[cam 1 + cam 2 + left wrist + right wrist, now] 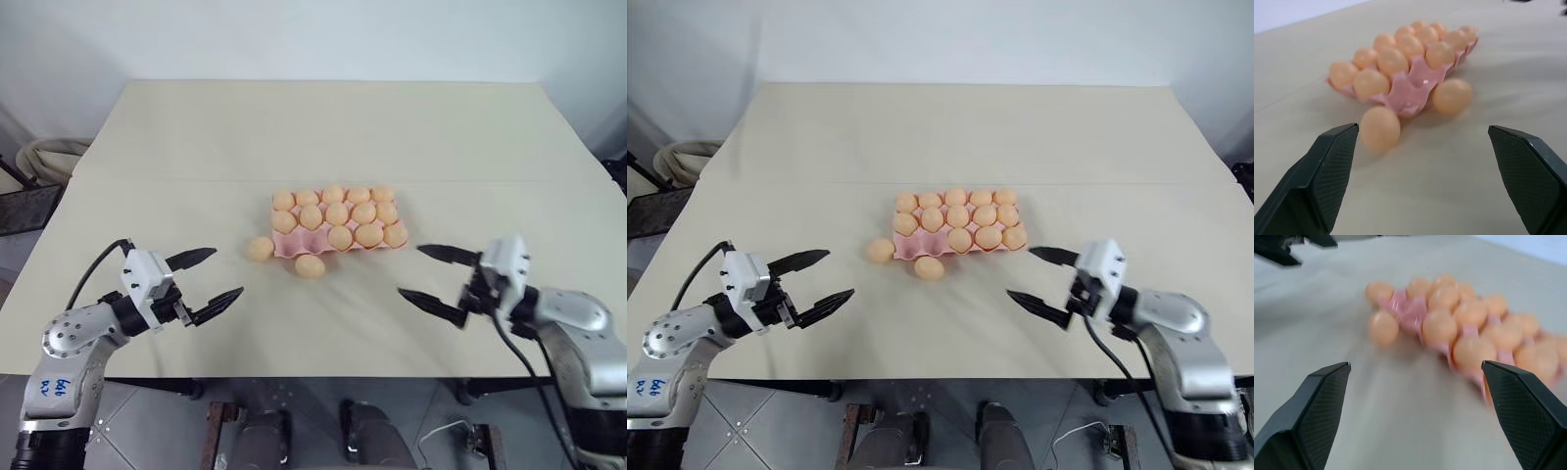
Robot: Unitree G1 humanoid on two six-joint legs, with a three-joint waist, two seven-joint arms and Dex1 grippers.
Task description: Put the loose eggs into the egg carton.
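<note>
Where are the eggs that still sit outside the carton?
In the left eye view, two loose eggs lie on the table at the egg carton's near-left corner: one beside its left end, the other just in front of its near edge.

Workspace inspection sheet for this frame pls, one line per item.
Surface: beige table, a crease running across it.
Job's things: pink egg carton near the table's middle, 13 eggs seated, two front-left cups empty; two loose eggs, one at its left end, one in front.
Clutter: nothing seen.
Grippers: left gripper and right gripper open, empty, off the eggs.
Cables: black cable on left arm; another on right arm.
Surroundings: pale wall; coiled hose beyond the table's left edge.
</note>
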